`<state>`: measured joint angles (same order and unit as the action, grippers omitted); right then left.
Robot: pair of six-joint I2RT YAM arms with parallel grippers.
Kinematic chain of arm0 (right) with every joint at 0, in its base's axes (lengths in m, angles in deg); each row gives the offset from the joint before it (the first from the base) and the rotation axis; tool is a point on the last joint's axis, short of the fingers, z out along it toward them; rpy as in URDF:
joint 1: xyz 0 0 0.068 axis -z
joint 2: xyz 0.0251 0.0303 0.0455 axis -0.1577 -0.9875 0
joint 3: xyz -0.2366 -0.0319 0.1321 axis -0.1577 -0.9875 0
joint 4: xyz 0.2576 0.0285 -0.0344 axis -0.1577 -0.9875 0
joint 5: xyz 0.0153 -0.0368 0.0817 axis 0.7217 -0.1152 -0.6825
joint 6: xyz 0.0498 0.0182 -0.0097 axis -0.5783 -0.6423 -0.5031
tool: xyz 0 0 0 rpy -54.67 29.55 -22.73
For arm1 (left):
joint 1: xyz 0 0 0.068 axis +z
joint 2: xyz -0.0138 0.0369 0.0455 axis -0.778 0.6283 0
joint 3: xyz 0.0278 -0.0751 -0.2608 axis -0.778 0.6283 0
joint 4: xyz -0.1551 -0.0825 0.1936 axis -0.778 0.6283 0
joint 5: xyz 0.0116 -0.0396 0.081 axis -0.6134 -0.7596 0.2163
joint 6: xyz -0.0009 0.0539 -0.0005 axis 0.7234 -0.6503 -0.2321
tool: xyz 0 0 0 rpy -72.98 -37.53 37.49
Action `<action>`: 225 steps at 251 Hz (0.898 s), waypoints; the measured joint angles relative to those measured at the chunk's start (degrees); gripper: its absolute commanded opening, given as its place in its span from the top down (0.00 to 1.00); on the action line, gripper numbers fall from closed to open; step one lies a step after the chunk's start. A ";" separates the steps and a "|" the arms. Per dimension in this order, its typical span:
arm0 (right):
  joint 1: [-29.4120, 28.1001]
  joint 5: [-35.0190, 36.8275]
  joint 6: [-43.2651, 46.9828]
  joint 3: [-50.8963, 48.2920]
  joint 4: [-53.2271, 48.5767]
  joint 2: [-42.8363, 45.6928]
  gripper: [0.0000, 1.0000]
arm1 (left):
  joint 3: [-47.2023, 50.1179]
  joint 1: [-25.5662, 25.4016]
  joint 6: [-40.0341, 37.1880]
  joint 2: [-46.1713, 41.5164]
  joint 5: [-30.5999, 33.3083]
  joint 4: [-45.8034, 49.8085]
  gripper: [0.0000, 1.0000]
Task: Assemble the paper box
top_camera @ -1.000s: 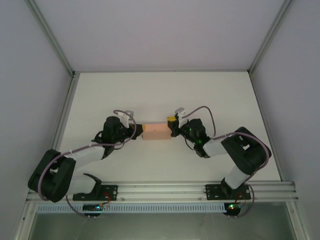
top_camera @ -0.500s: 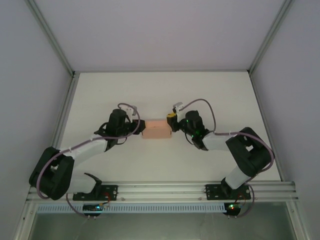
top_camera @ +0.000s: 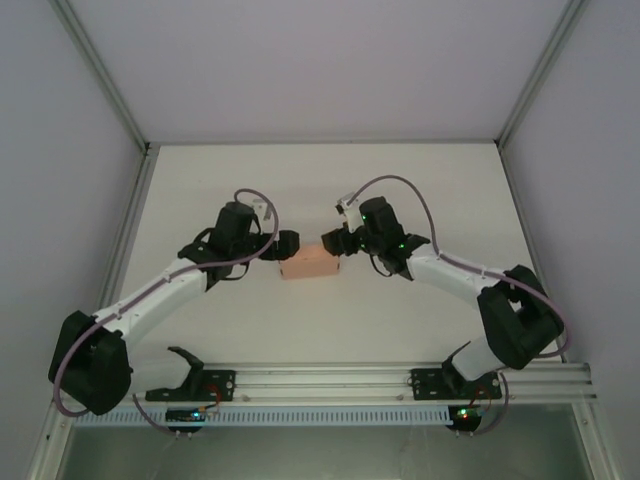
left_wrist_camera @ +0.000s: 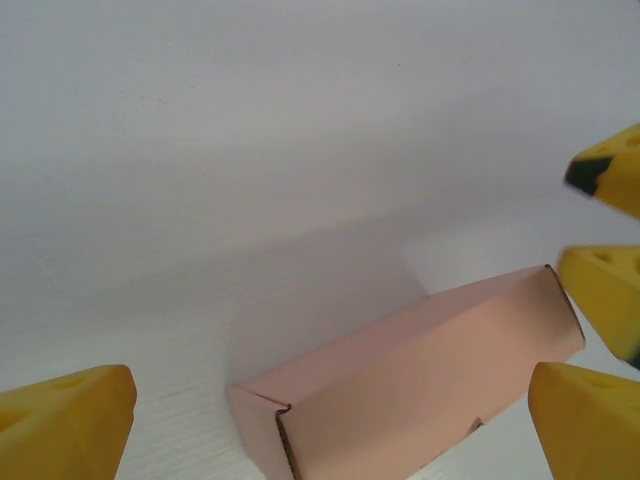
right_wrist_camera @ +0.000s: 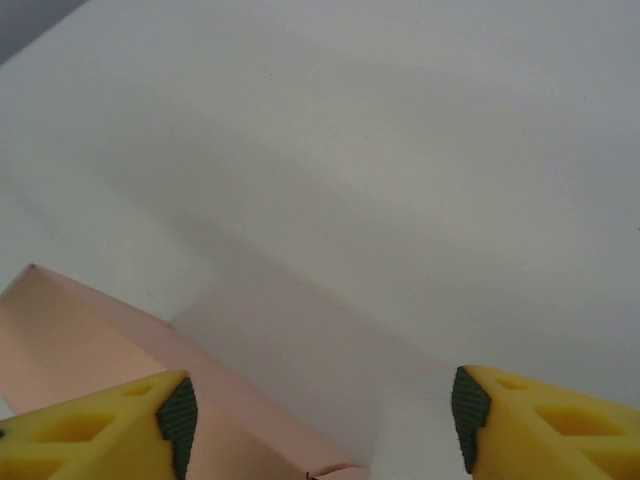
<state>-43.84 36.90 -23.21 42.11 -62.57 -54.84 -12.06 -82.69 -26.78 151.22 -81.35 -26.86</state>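
The paper box (top_camera: 310, 265) is a closed, low salmon-pink box lying on the white table (top_camera: 320, 190) between the two arms. My left gripper (top_camera: 287, 243) hangs open at its far left corner, touching nothing. In the left wrist view the box (left_wrist_camera: 420, 380) lies low in the frame, between my left gripper's (left_wrist_camera: 330, 430) spread yellow fingertips (left_wrist_camera: 60, 420). My right gripper (top_camera: 331, 242) is open at the box's far right corner. Its wrist view has the box (right_wrist_camera: 80, 340) at the lower left, beside the open right gripper (right_wrist_camera: 320, 415).
The right gripper's yellow fingers (left_wrist_camera: 605, 290) appear at the right edge of the left wrist view. Grey enclosure walls (top_camera: 60, 150) and aluminium posts (top_camera: 100, 75) ring the table. A metal rail (top_camera: 330, 380) with both arm bases runs along the near edge.
Both grippers have opened and let go of the box's ends. They have drawn away toward the far side of the box. The box has stayed put on the table.
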 measured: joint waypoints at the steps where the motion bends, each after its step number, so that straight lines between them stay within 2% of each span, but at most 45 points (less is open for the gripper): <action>1: 0.07 -0.37 0.17 0.15 -0.26 0.07 0.01 | -0.07 0.00 -0.02 0.00 0.07 0.13 0.00; 36: 2.34 -9.11 8.66 3.10 -4.98 1.31 0.01 | -1.77 0.00 -0.37 -1.81 4.50 5.25 0.00; 59: 1.99 -13.68 20.61 5.88 -11.32 1.36 0.01 | -2.27 0.31 -0.26 -4.61 8.50 8.17 0.00; 86: -1.11 -15.15 33.59 9.44 -18.49 0.26 0.01 | -2.19 2.21 0.35 -8.13 11.78 10.64 0.00; 132: -5.05 -12.50 48.26 21.35 -29.51 -9.29 0.01 | 1.51 6.54 2.64 -11.32 13.94 12.57 0.00; 173: -6.71 -7.58 55.17 28.44 -35.63 -16.24 0.02 | 4.76 7.08 3.76 -11.96 15.08 15.76 0.00; 195: -8.00 -4.57 56.96 32.06 -39.74 -19.61 0.07 | 5.68 7.45 4.07 -12.90 15.50 16.26 0.01; 225: -9.55 0.24 58.62 36.65 -44.76 -24.37 0.21 | 6.56 7.74 4.42 -14.23 15.65 16.59 0.00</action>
<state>-53.39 37.14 35.41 78.76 -107.33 -79.21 -5.50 -74.96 -22.37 136.99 -65.70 -10.27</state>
